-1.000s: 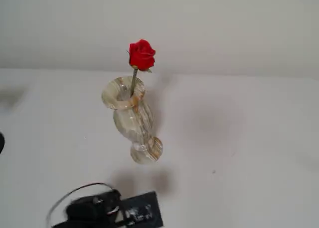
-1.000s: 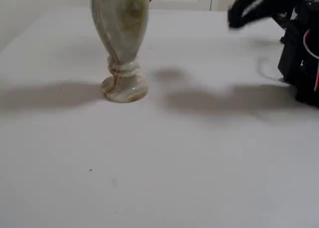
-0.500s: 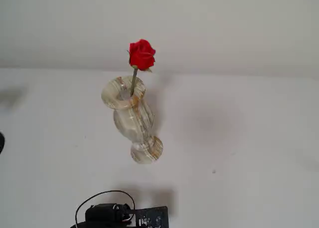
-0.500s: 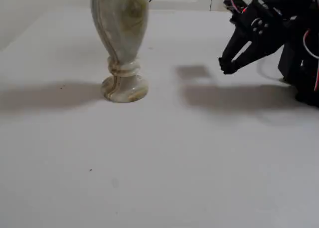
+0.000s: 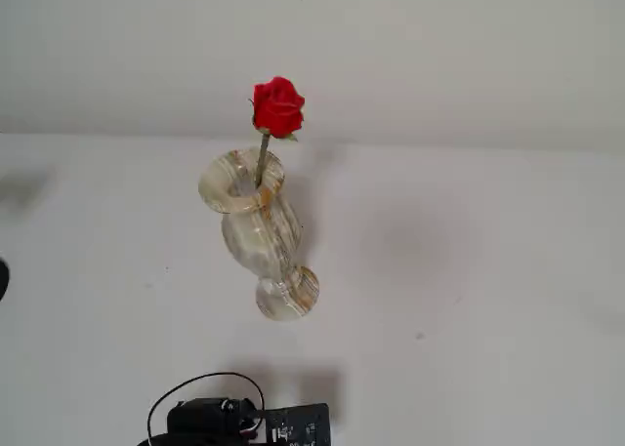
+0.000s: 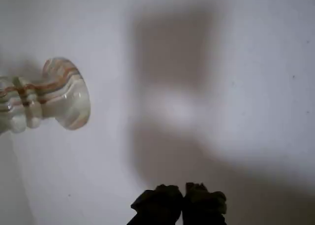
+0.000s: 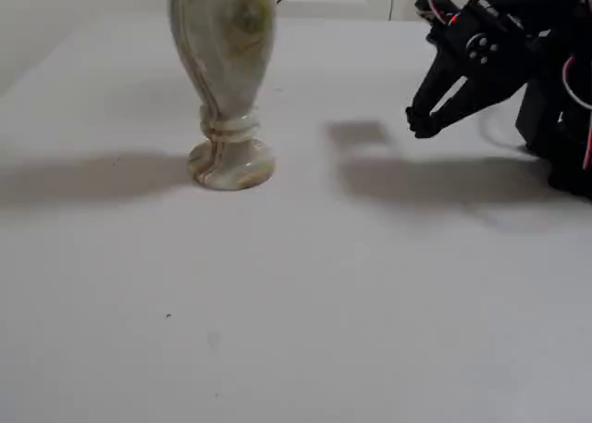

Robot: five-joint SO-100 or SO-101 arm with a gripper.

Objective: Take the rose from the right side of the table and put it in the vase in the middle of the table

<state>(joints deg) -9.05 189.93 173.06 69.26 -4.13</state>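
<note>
The rose (image 5: 278, 106) stands upright in the vase (image 5: 259, 236), with its red bloom above the flared rim and its stem going down into the mouth. The vase stands on the white table (image 5: 469, 300). A fixed view shows only the vase's body and foot (image 7: 222, 43); the wrist view shows its foot (image 6: 59, 94) at the left. My gripper (image 7: 418, 122) is shut and empty. It hovers low over the table to the right of the vase, well apart from it. In the wrist view its fingertips (image 6: 183, 198) meet at the bottom edge.
The arm's black base (image 5: 244, 422) with a looping cable (image 5: 195, 383) sits at the bottom edge of a fixed view. A dark object (image 5: 2, 280) shows at the left edge. The arm's shadow (image 7: 416, 178) lies on the table.
</note>
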